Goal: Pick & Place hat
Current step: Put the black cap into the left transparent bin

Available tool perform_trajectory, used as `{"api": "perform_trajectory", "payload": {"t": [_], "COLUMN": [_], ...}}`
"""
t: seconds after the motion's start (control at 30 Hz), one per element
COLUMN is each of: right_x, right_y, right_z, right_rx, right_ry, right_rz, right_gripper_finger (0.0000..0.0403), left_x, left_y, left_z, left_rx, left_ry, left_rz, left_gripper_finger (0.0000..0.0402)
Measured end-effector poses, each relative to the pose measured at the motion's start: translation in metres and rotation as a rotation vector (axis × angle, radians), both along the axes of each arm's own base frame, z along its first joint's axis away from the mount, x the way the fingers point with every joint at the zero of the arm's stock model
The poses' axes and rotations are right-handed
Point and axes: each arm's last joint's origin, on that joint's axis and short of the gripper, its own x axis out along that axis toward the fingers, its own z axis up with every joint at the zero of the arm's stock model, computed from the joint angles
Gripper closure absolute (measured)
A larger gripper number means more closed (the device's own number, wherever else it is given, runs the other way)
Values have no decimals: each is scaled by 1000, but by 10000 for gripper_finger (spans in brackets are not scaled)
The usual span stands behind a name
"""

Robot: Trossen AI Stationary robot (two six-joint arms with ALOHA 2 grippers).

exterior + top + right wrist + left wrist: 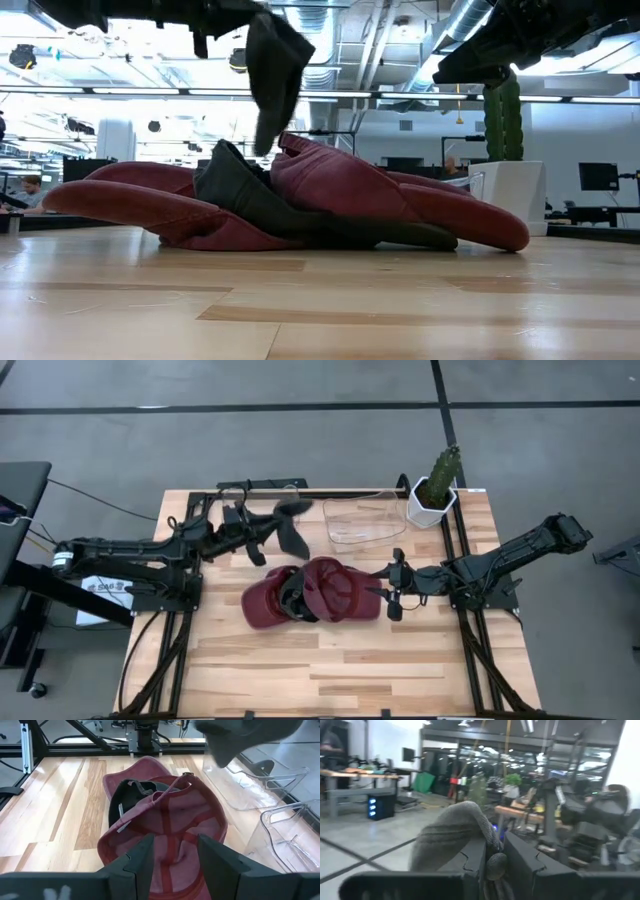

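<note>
- Hats lie in a pile at the middle of the wooden table (330, 670): two maroon caps (320, 595) with a dark cap (131, 795) tucked between them, while a grey hat (290, 528) hangs in the air just behind the pile.
- Left gripper (262, 532) is clenched on the grey hat; the left wrist view shows the cloth pinched between its fingers (475, 862), the rest drooping free.
- A clear plastic bin (362, 520) stands just right of the hanging hat, beside a potted cactus (437, 488) at the far right corner; this looks like the place to drop it, though that is my reading.
- To do the carry well, I would hold the hat high enough that its drooping edge clears the bin's rim, centre it over the opening, then let go.
- Right gripper (392, 592) sits at the right edge of the pile, jaws parted above a maroon crown and not yet clamped; it should bite one layer only.
</note>
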Motion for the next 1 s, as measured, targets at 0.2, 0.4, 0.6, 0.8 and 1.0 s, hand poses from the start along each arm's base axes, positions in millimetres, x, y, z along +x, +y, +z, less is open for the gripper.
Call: {"api": "perform_trajectory", "payload": {"t": [0.2,0.4,0.6,0.8,1.0], "right_x": [0,0,0,0,0], "right_y": [0,0,0,0,0], "right_z": [0,0,0,0,0], "right_rx": [0,0,0,0,0], "right_ry": [0,0,0,0,0], "right_rz": [0,0,0,0,0], "right_gripper_finger": [263,262,262,262,262], "left_x": [-2,-7,-10,-13,-16], "left_y": [17,33,43,49,56], "left_z": [-5,-7,-8,-9,-10], "left_rx": [-19,-41,-46,-51,-53], "left_ry": [40,50,63,77,79], "left_rz": [84,157,210,240,275], "left_gripper_finger": [348,342,343,345,342]}}
